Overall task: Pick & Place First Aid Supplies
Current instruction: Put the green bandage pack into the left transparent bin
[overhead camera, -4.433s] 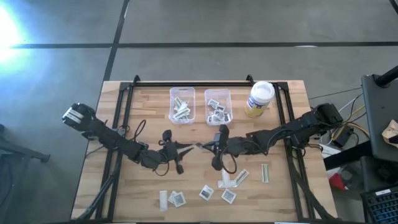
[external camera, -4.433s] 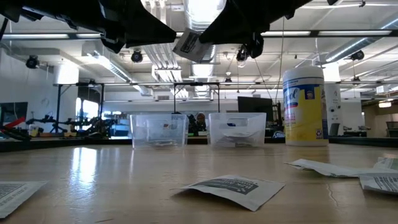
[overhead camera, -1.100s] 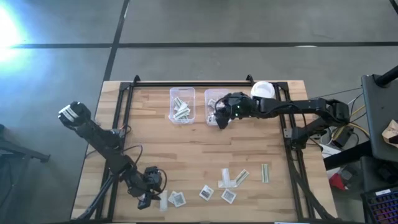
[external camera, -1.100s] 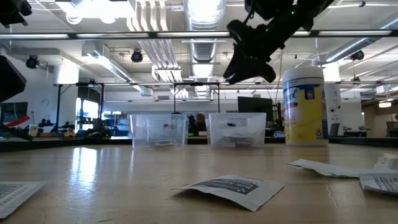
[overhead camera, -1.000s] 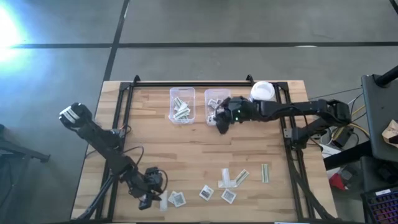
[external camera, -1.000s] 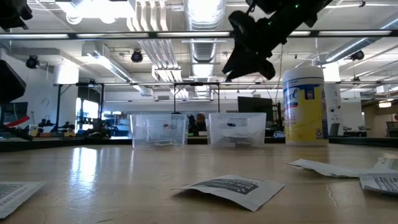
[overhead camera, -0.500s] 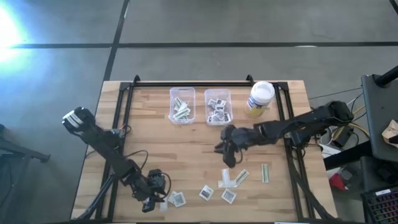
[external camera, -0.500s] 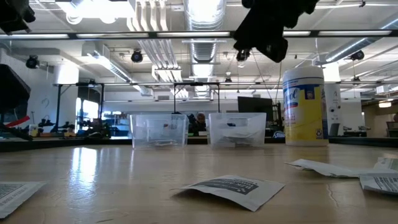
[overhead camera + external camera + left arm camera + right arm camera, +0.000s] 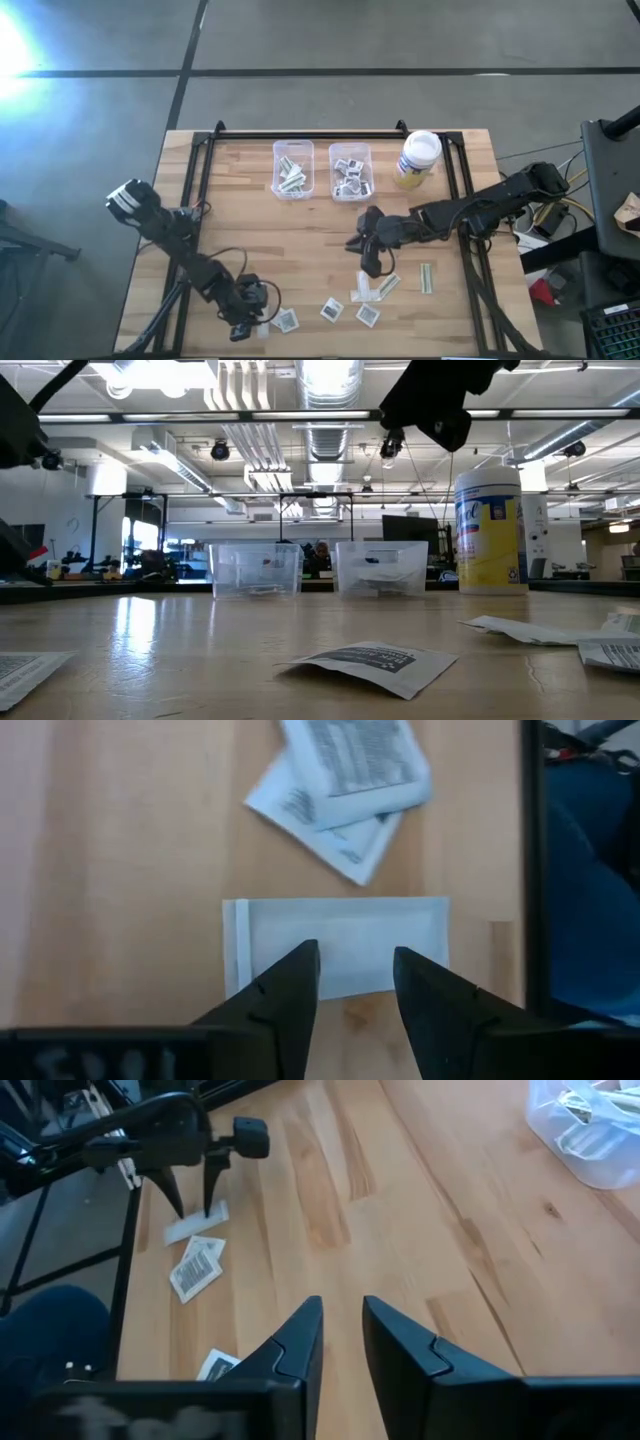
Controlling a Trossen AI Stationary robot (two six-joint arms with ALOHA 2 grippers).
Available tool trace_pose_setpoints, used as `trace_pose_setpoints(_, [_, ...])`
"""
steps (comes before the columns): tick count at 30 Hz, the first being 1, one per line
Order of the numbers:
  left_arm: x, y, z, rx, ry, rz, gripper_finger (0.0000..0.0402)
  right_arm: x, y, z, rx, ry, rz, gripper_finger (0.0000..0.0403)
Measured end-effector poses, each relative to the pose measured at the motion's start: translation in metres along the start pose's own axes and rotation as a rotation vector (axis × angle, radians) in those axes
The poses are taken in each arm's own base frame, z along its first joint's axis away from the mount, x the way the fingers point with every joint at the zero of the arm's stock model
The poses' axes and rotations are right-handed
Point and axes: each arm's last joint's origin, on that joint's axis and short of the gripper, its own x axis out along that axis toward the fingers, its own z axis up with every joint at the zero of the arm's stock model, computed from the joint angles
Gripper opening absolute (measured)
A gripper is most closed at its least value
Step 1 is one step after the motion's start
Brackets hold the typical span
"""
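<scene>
Bench (image 9: 250, 215) of pale wood slats carries everything. Two clear plastic bins stand side by side near its far edge: the left bin (image 9: 292, 169) with long strip packets, the right bin (image 9: 351, 172) with square printed packets. Wipes canister (image 9: 418, 158), white lid, yellow label, stands just beside the right bin.

Left gripper (image 9: 247, 322) is low over the near left part of the bench, above a long pale strip packet (image 9: 335, 944). Its fingers (image 9: 283, 995) are parted, one to each side of the strip's middle, the strip lying crosswise under the gap; whether the tips touch it cannot be told. Two square printed packets (image 9: 345, 780) lie overlapped just beyond the strip.

Right gripper (image 9: 368, 262) hangs above mid-bench, near a loose cluster of packets (image 9: 374, 288) at the near edge. Its fingers (image 9: 295, 1345) stand a narrow gap apart with nothing between them, only bare wood below.

More square packets (image 9: 331, 309) lie along the near edge, and one narrow strip (image 9: 427, 278) lies apart to the right.
</scene>
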Motion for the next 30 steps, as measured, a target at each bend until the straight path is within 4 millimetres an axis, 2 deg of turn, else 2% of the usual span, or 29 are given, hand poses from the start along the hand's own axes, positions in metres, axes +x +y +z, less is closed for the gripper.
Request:
trace_pose_setpoints(14, [-0.002, 0.039, 0.027, -0.123, -0.094, 0.252, 0.0139, 0.0, 0.001, 0.001, 0.001, -0.01, 0.009, 0.0064])
trace_pose_setpoints(21, [-0.005, 0.057, 0.041, -0.247, -0.218, 0.373, 0.0126, 0.0, 0.002, 0.0, 0.003, -0.008, 0.012, 0.0069])
trace_pose_setpoints(30, [-0.008, 0.071, 0.049, -0.392, -0.395, 0.494, 0.0112, -0.002, 0.011, -0.006, -0.016, 0.006, 0.038, 0.0074])
